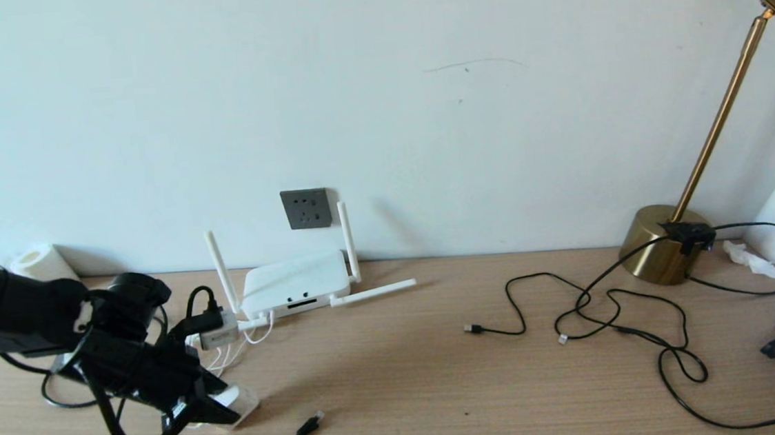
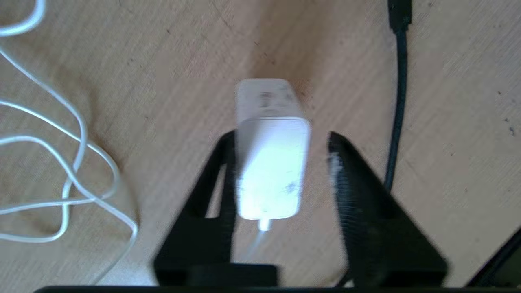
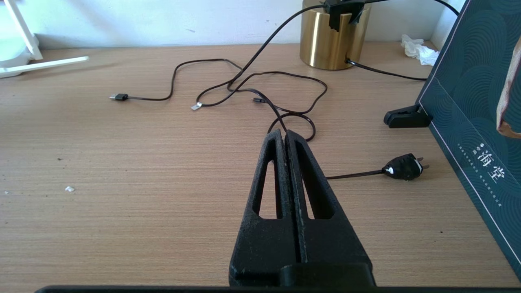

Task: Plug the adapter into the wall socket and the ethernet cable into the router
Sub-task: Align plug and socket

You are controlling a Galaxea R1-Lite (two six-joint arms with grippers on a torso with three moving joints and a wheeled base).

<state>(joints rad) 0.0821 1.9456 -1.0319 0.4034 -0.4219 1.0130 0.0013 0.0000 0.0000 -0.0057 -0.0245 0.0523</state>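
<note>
The white adapter [image 2: 270,162] lies on the desk between the fingers of my left gripper [image 2: 281,138]. One finger [image 2: 222,171] touches its side and the other [image 2: 350,179] stands a gap away, so the gripper is open. Its thin white cord [image 2: 75,162] loops beside it. In the head view my left gripper [image 1: 226,408] is low over the adapter [image 1: 241,398] at the front left. The ethernet cable [image 1: 309,425] ends just to its right. The router [image 1: 294,285] sits under the wall socket [image 1: 305,209]. My right gripper [image 3: 284,134] is shut and empty.
A small grey hub [image 1: 218,334] with a black plug sits left of the router. Thin black USB cables [image 1: 574,299] sprawl toward the brass lamp base [image 1: 663,245]. A black plug [image 3: 405,167] and a dark box [image 3: 476,122] lie at the right. A white roll [image 1: 42,262] stands far left.
</note>
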